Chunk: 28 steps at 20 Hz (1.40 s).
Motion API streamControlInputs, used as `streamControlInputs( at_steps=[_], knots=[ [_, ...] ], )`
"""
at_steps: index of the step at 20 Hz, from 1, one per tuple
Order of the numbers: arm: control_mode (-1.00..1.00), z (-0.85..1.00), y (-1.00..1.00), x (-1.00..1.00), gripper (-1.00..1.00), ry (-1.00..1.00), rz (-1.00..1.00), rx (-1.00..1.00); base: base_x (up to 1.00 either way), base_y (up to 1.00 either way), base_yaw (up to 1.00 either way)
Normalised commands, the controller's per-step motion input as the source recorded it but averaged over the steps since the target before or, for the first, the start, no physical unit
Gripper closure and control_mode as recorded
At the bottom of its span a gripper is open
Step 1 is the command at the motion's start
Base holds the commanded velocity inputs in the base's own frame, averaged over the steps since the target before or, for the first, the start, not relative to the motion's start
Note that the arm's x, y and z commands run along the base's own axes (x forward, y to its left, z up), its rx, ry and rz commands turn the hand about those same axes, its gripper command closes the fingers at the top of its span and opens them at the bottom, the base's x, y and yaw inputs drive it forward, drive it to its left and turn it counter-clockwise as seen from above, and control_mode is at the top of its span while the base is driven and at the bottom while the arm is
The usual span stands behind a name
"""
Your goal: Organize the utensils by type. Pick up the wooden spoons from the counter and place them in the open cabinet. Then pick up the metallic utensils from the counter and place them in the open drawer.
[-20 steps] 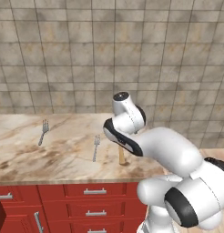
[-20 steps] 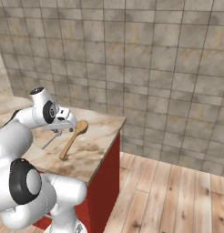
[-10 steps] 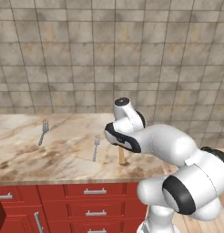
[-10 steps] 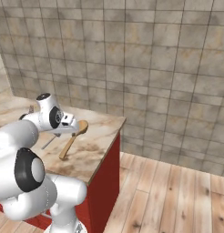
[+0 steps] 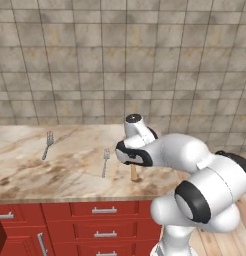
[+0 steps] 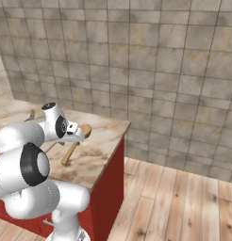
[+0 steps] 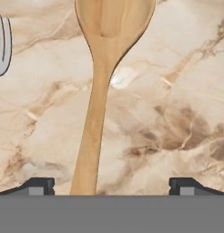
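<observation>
— Where's the wooden spoon [image 7: 102, 91] right now?

— Flat on the tabletop [image 5: 70, 170], near its right end, bowl pointing away from the robot. From the hand's own camera the handle runs straight down between the two fingertips [image 7: 38, 185], closer to the left one.

— So the hand [image 7: 111, 186] has it?

— Not yet. The hand sits low over the handle with its jaws spread wide and nothing between them touching. I'd say it's lining up the first pick, the spoon that goes to the cabinet.

— And the forks?

— One fork [image 5: 105, 162] lies just left of the spoon, the other fork [image 5: 47, 145] further left. Both untouched.

— What does the next move need?

— Probably a short drop so the fingers straddle the handle, maybe a small sideways nudge to centre it, then closing. The handle is thin and lies flat on stone, so the tips must get right down.
</observation>
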Motion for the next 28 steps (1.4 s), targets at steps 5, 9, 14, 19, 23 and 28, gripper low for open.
streamControlInputs(
  at_steps=[5, 9, 14, 19, 23, 28],
  knots=[
    [-1.00, -0.25, 0.00, 0.15, -1.00, 0.00, 0.00, 0.01, 0.00, 0.00, 0.00],
    [-1.00, -0.23, 0.00, 0.16, -1.00, 0.00, 0.00, 0.02, 0.00, 0.00, 0.00],
    [-1.00, -0.19, 0.00, 0.18, -1.00, 0.00, 0.00, 0.01, 0.00, 0.00, 0.00],
    [-1.00, -0.17, 0.00, 0.17, -1.00, 0.00, 0.00, 0.00, 0.00, 0.00, 0.00],
    [-1.00, -0.14, 0.00, 0.18, -1.00, 0.00, 0.00, 0.00, 0.00, 0.00, 0.00],
    [-1.00, -0.13, 0.00, 0.17, -1.00, 0.00, 0.00, 0.00, 0.00, 0.00, 0.00]
  ],
)
